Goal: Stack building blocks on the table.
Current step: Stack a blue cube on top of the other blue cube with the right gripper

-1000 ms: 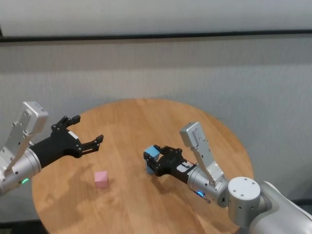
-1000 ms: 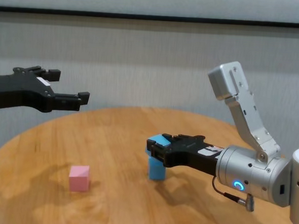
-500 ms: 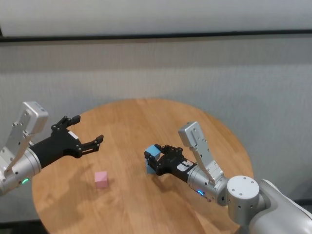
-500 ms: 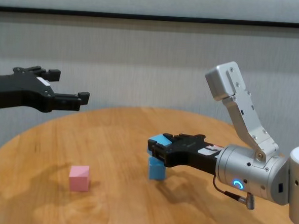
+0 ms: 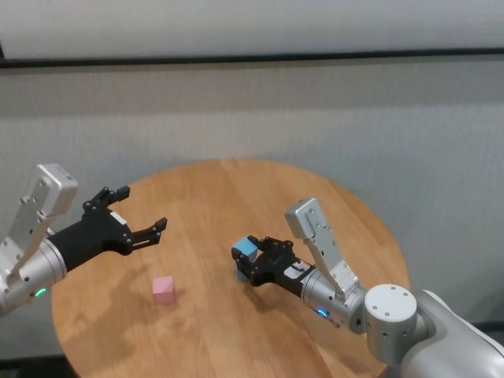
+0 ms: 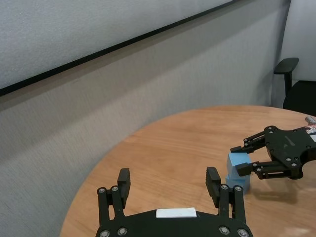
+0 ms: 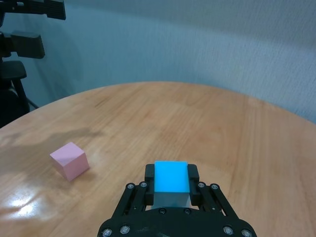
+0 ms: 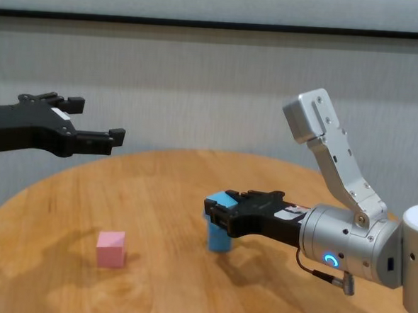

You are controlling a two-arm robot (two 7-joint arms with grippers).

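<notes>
My right gripper (image 5: 246, 252) is shut on a light blue block (image 5: 247, 246) and holds it directly over the second light blue block (image 5: 240, 275) on the round wooden table (image 5: 236, 193). I cannot tell whether the two touch. The chest view shows the held block (image 8: 223, 199) over the lower one (image 8: 219, 240). In the right wrist view the held block (image 7: 171, 177) sits between my fingers and hides the lower one. The pink block (image 5: 163, 289) lies alone to the left. My left gripper (image 5: 142, 209) is open and empty, hovering above the table's left part.
A grey wall stands behind the table. The table's edge curves close around the work area. In the left wrist view a dark office chair (image 6: 296, 84) stands beyond the table's far side.
My right gripper has sunk slightly with the light blue block, closer to the lower block. The left arm and the pink block have not moved.
</notes>
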